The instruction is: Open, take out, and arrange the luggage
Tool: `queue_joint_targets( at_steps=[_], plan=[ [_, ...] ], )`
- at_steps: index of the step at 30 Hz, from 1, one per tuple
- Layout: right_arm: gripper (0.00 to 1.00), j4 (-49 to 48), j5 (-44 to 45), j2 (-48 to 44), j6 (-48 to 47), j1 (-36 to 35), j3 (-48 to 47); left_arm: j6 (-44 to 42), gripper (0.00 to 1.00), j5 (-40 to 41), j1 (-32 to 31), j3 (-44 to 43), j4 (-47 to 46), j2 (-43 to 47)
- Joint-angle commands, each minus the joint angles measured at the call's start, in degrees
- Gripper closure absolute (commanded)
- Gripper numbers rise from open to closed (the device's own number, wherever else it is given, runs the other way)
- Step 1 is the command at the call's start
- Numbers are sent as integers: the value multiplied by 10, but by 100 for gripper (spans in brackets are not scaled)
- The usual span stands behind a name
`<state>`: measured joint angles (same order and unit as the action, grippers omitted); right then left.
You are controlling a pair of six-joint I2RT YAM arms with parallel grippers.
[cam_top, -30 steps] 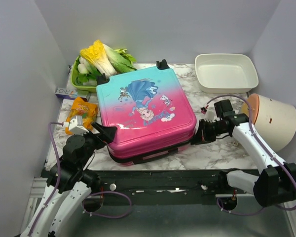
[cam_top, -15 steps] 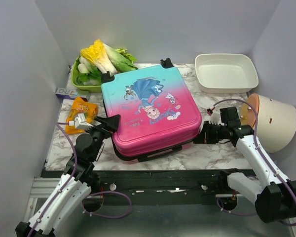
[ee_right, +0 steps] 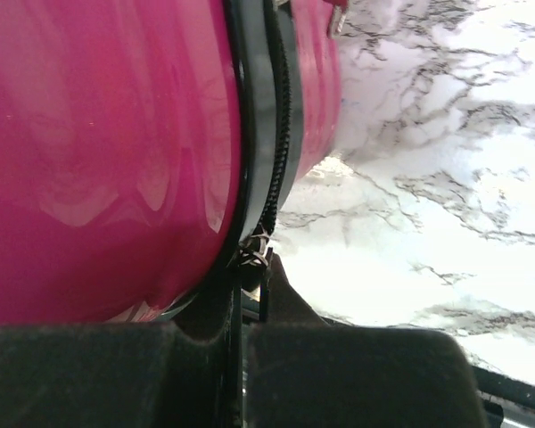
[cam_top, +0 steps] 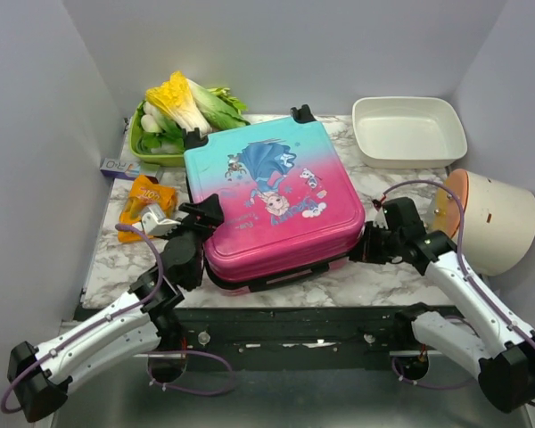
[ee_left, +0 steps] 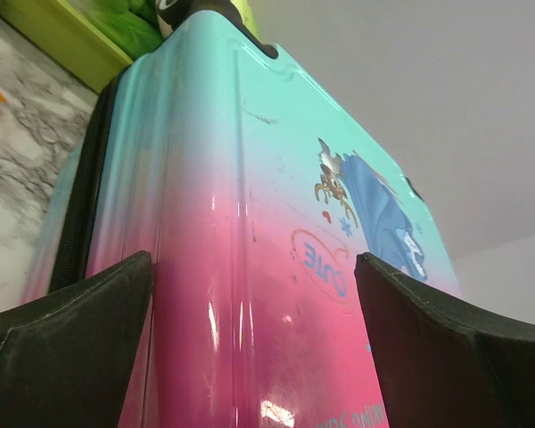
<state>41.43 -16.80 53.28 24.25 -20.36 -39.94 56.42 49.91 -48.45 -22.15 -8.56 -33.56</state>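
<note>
The luggage point(cam_top: 272, 201) is a pink-to-teal suitcase with a princess print. It lies flat in the middle of the marble table with its lid down and its wheels at the far end. My left gripper point(cam_top: 202, 217) is open at the suitcase's near left corner. In the left wrist view point(ee_left: 250, 357) its fingers straddle the pink shell point(ee_left: 250, 223). My right gripper point(cam_top: 363, 248) is at the near right corner. In the right wrist view point(ee_right: 250, 299) it is shut on the zipper pull point(ee_right: 254, 251) of the black zipper trim point(ee_right: 269, 116).
A white tray point(cam_top: 366, 134) stands at the back right. A green tray with cabbage point(cam_top: 183, 107) is at the back left. An orange snack bag point(cam_top: 145, 194) and a small box point(cam_top: 116, 167) lie left of the suitcase. A beige tub point(cam_top: 495, 218) lies on its side at the right.
The suitcase slid and turned a little to the right, then stayed. My left gripper moved forward and up along its left corner as the arm lowered. My right gripper stayed on the zipper corner.
</note>
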Motion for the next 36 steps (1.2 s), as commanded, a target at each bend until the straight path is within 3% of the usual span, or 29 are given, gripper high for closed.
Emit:
queue_joint_targets(
  at_steps=[1,2,5,6,7,9,10,12,13,15,16,22,25,30,32,36],
  plan=[
    [99,-212,-277,9,4,-191,-68,95,1,-224,-118,21,-9,-113],
    [99,-202,-260,5,-1,-202,-76,97,1,-217,-119,20,-1,-112],
    [99,-92,-63,-34,5,-205,-94,91,1,-199,-120,13,47,-83],
    [99,-46,111,-41,16,-205,-102,85,1,-182,-119,9,64,-72],
    [99,43,199,-46,45,-205,-109,78,1,-176,-120,0,83,-46],
    [99,115,384,-40,71,-205,-129,58,1,-159,-120,-5,114,-20],
    [99,171,417,-27,101,-204,-139,47,1,-154,-120,-16,124,2],
    [99,164,400,-20,79,-204,-164,19,1,-144,-120,-35,172,17],
    [99,101,366,-18,-33,-204,-167,12,1,-134,-120,-56,189,27],
    [99,41,373,-12,-81,-204,-171,-1,1,-131,-120,-76,243,31],
    [99,-8,374,-8,-159,-204,-164,-2,1,-135,-120,-95,264,33],
    [99,-290,413,-1,-571,-204,-5,18,1,-147,-120,-99,360,70],
    [99,-322,370,2,-724,-204,43,17,1,-155,-119,-94,370,104],
    [99,-390,386,-32,-763,-204,117,23,1,-173,-120,-79,397,136],
    [99,-459,405,-39,-781,-203,140,27,1,-179,-120,-71,402,144],
    [99,-437,388,-41,-735,-204,134,23,1,-206,-120,-66,397,163]
  ],
)
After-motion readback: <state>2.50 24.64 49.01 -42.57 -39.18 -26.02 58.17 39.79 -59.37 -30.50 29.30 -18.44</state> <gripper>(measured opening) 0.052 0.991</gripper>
